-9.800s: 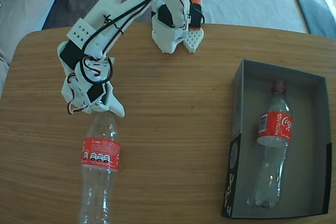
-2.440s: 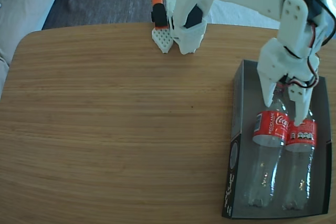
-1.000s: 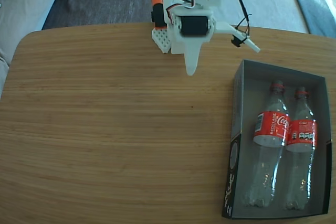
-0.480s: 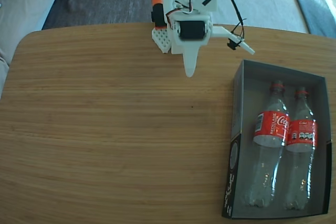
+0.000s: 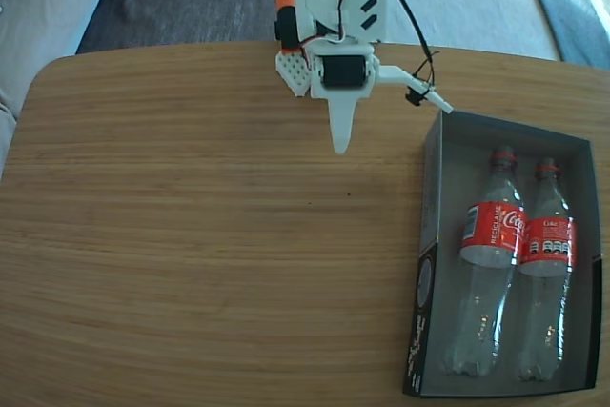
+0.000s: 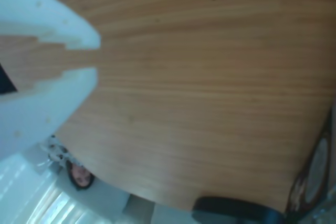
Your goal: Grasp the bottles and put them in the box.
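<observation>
Two clear Coca-Cola bottles lie side by side in the box (image 5: 434, 197) at the right of the fixed view, necks pointing away from the front edge. One bottle (image 5: 493, 235) is on the left and the other bottle (image 5: 546, 240) on the right. My gripper (image 5: 338, 143) hangs over bare table near the arm's base, well left of the box, pointing down. In the wrist view the gripper (image 6: 97, 56) shows two white fingers with only a thin slit between them and nothing held. A dark blurred corner of the box (image 6: 315, 169) sits at that view's right edge.
The wooden table (image 5: 191, 235) has rounded corners. An orange-topped white part (image 5: 284, 7) stands by the arm's base at the back edge. Grey cushions lie behind the table. A thin white strut with a cable (image 5: 419, 92) sticks out from the wrist toward the box.
The second bottle went from the table's left into the box and was let go. In the last second my gripper tip dropped slightly toward the table; the bottles stayed still.
</observation>
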Robot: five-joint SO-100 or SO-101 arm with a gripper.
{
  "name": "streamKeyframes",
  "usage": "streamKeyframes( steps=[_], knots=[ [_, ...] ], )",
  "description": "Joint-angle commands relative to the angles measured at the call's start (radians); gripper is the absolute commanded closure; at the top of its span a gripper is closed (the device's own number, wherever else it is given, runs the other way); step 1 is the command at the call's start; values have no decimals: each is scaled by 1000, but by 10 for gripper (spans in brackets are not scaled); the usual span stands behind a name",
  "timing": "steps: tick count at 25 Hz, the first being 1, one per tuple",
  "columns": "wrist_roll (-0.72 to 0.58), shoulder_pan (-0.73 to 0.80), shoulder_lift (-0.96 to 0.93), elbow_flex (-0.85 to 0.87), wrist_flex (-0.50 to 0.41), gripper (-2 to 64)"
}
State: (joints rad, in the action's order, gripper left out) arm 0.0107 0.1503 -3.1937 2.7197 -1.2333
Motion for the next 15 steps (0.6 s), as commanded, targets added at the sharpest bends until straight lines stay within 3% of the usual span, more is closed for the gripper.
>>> streamKeyframes(
  steps=[1,15],
  knots=[
    [0,5,-48,11,12,617],
    [3,40,-51,83,40,616]
  ],
)
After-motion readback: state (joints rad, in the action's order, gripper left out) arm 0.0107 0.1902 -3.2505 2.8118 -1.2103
